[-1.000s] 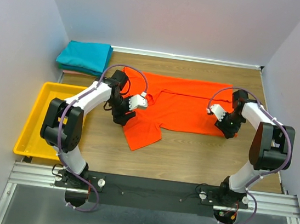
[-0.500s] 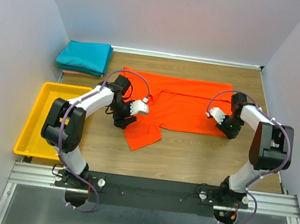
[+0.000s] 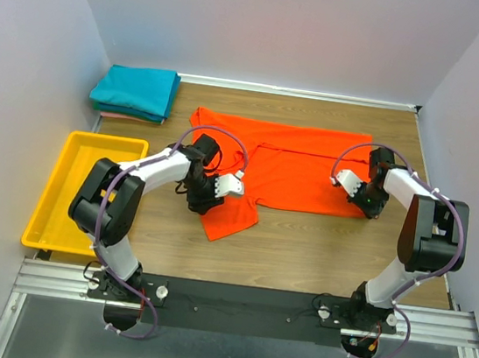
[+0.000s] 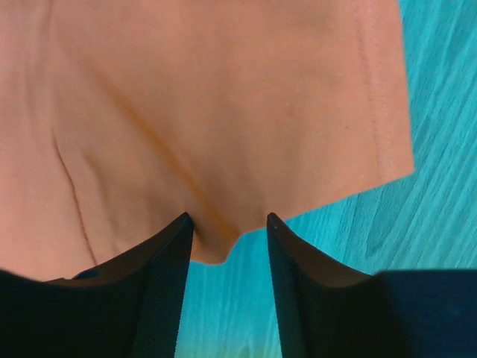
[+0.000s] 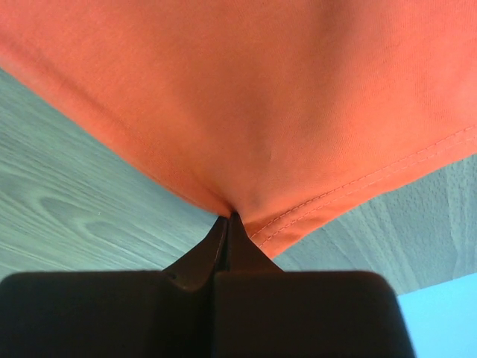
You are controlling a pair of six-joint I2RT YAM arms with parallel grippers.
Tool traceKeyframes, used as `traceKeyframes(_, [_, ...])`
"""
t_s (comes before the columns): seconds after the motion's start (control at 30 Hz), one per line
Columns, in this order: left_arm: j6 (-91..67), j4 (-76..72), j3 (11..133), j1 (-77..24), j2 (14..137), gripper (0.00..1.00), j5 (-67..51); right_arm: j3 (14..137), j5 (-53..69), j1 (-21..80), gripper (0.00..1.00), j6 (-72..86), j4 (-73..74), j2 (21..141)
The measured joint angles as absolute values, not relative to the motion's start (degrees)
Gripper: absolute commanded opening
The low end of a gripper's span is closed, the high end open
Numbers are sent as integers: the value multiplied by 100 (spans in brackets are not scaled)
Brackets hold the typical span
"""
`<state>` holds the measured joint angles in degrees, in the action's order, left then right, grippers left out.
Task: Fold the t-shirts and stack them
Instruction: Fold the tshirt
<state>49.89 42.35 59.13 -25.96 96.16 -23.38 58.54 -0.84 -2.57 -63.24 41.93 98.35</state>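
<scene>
The orange shirt (image 3: 299, 165) lies spread out on the table (image 3: 318, 251). It looks soft, light and floppy, so it is best to grab it by its edges. The right gripper (image 5: 227, 218) pinches the right hem tight. The left gripper (image 4: 227, 237) is spread, with a cloth fold between its jaws.

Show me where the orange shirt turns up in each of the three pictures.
Top view: orange shirt spread flat in the middle of the table.
Left wrist view: the shirt fills the upper part, one corner dipping low.
Right wrist view: the shirt fills the upper part, hem at lower right.
Shared landmark: the wooden table, under the shirt in all three.
</scene>
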Motion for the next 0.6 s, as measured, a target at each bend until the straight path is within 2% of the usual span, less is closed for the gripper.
traceKeyframes(0.03, [4954,4219,5874,-2600,9618,29,-2279,5850,-104,-257,1,-6309,4182,9835])
traceKeyframes(0.1, [4941,4213,5843,-2600,9616,19,-2204,5841,-148,-257,0,-6302,4160,9832])
traceKeyframes(0.13, [4923,4222,5837,-2593,9614,9,-2152,5835,-174,-257,1,-6302,4150,9832])
traceKeyframes(0.2, [4947,4263,5837,-2589,9601,0,-2115,5793,-200,-257,1,-6302,4112,9793])
traceKeyframes(0.6, [5046,4904,5837,-2589,8862,0,-2099,5345,-200,-257,1,-6307,4357,8680])
